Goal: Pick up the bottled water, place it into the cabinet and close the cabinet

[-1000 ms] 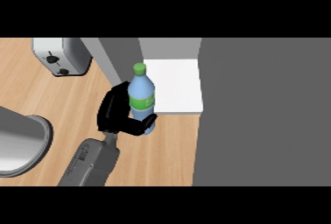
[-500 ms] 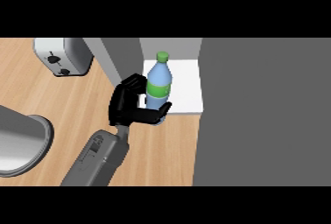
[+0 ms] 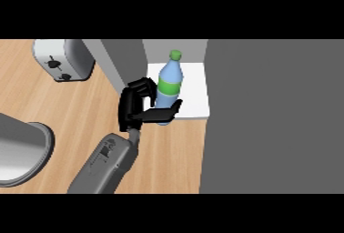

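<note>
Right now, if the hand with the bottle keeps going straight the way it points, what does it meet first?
Probably nothing soon. The left hand holds the bottle at the front edge of the white shelf, aimed into the open cabinet. The way in looks free as far as the back wall, though depth is hard to judge.

A silver toaster (image 3: 62,59) stands at the far left of the wooden bench (image 3: 80,109), its dark knobs on the side that faces the view. At the left edge, nearer, the round base of a silver canister (image 3: 27,154) shows, well apart from the toaster.
</note>
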`<state>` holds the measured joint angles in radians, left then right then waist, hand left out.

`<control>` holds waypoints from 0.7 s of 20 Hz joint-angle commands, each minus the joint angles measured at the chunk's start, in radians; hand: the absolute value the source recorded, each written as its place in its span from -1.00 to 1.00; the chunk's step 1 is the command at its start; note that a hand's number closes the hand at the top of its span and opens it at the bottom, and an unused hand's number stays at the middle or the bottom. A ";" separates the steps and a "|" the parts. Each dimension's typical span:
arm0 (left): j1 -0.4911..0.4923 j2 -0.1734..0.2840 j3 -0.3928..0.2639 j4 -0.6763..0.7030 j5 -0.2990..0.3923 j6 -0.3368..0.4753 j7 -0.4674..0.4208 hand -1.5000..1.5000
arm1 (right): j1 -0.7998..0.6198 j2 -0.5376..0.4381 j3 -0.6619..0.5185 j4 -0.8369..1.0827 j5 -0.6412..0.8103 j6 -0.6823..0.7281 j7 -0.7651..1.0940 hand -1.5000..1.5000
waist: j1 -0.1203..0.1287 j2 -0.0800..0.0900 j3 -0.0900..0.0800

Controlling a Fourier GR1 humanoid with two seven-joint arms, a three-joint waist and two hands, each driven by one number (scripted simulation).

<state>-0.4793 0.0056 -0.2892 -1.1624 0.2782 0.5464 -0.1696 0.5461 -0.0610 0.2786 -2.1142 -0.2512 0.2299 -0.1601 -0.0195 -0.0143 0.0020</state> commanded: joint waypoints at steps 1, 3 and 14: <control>-0.286 0.002 0.030 0.172 -0.042 -0.018 0.052 1.00 | -0.037 0.015 0.018 0.016 0.013 -0.012 0.013 -1.00 | -0.036 0.028 -0.002; -0.283 0.011 0.039 0.178 -0.039 0.003 0.068 1.00 | 0.032 0.004 0.034 0.002 0.010 0.011 -0.024 -1.00 | -0.052 0.025 -0.002; -0.401 0.055 0.060 0.411 -0.103 0.054 0.023 1.00 | -0.046 -0.005 -0.009 0.046 -0.020 0.031 -0.027 -1.00 | -0.065 0.039 -0.002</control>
<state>-0.7182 0.0537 -0.2862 -0.9425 0.1832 0.6425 -0.1150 0.5117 -0.0612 0.2785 -2.0930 -0.2664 0.2404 -0.1591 -0.0676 0.0093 0.0020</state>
